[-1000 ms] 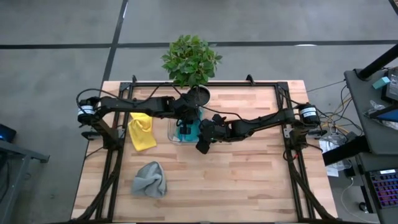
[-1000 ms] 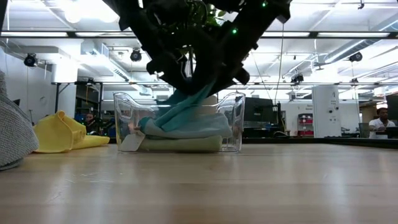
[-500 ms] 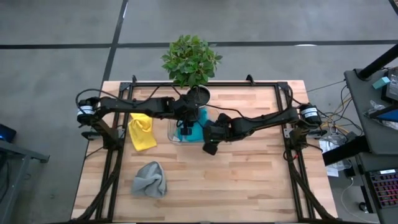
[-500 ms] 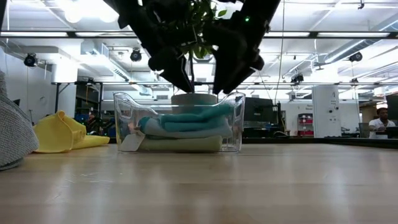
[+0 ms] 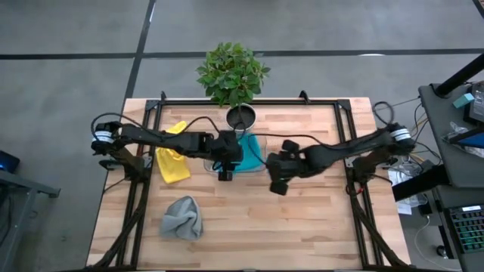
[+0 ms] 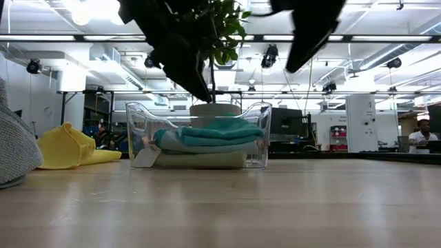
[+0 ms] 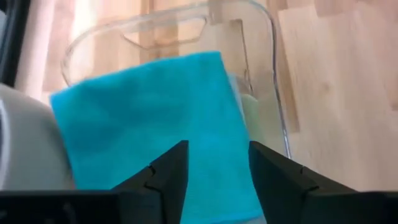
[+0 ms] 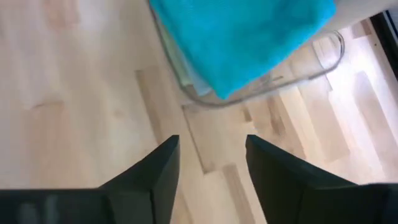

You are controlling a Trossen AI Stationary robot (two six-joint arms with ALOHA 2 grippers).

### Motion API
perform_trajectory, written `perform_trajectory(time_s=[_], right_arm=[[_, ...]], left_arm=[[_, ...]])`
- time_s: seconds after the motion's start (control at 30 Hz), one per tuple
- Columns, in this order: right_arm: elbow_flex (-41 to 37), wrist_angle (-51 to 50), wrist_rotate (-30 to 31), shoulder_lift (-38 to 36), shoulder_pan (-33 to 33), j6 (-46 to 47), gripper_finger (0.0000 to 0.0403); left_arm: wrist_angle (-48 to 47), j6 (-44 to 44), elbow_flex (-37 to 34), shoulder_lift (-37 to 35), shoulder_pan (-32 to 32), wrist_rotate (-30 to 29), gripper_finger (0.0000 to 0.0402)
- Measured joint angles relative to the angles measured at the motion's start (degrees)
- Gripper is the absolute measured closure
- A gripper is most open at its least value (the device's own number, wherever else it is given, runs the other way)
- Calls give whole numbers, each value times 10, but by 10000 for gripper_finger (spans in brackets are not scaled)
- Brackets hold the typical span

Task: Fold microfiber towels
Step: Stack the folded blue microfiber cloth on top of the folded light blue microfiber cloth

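Observation:
A folded teal towel [image 5: 249, 147] lies on top of a light blue towel [image 6: 172, 143] and a sage green towel [image 6: 207, 159], all stacked in the clear plastic tray [image 6: 256, 141]. My left gripper [image 5: 231, 155] hovers open over the tray's left part, above the teal towel [image 7: 143, 118]. My right gripper [image 5: 274, 180] hangs open above bare table to the right of the tray [image 8: 323, 59]. A crumpled yellow towel [image 5: 172, 159] lies left of the tray. A bunched grey towel [image 5: 183, 217] lies near the front left.
A potted plant [image 5: 233, 75] in a white pot [image 5: 241, 117] stands just behind the tray. Black frame rails [image 5: 136, 204] run along the table's left and right sides. Bare wood [image 5: 302, 219] stretches across the near middle and right.
The teal towel, which hung from the grippers into the tray a second ago, has been let go and lies flat on the stack. My right gripper has risen and gone toward the table's right edge. My left gripper has drawn a little toward the near edge.

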Motion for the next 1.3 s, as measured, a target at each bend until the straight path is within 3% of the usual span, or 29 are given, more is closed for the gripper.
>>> perform_trajectory(time_s=[0.27, 0.4, 0.57, 0.8, 0.93, 1.1, 1.3], right_arm=[[-104, 44, 45, -107, 53, 56, 279], [-159, 103, 49, -145, 61, 64, 300], [-209, 159, 50, -173, 62, 61, 316], [-242, 174, 50, -185, 62, 51, 323], [-264, 194, 50, -185, 62, 41, 320], [-284, 231, 49, -186, 62, 18, 316], [-286, 234, 49, -186, 62, 13, 326]], left_arm=[[23, -74, -14, 1, 3, -4, 322], [6, -162, -1, -1, 3, -3, 335], [-51, -389, 21, -2, 12, -6, 317], [-105, -500, 13, -2, 7, -2, 260], [-140, -597, 11, -2, 15, -51, 222], [-120, -603, 8, 6, 20, -106, 204], [-98, -603, 8, 35, 33, -124, 218]])
